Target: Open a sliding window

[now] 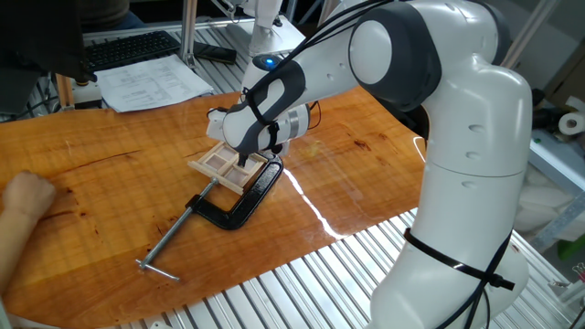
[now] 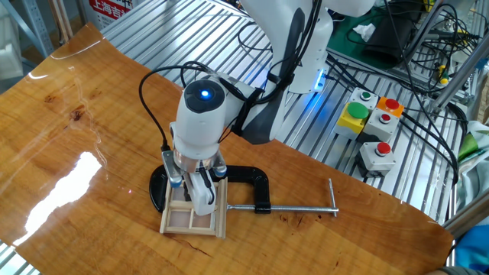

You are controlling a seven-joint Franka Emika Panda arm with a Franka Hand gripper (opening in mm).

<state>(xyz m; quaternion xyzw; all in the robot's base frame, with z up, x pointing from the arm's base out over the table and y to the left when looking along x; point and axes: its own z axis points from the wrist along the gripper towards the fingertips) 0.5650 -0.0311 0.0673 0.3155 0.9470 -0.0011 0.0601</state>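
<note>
Now: gripper (image 2: pixel 194 197) is lowered onto sliding window (image 2: pixel 192 214) | fingers are shut | black C-clamp (image 2: pixel 248 186) is seen just beside

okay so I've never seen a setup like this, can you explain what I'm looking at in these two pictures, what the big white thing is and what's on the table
The big white thing is a robot arm with a two-finger gripper at its tip. Two fixed cameras film the same wooden table from different sides. On the table lies a small pale wooden sliding window, held by a black C-clamp with a long silver screw. The gripper points down onto the window; it is shut. Beyond the table sit a keyboard, papers and push-button boxes.
</note>
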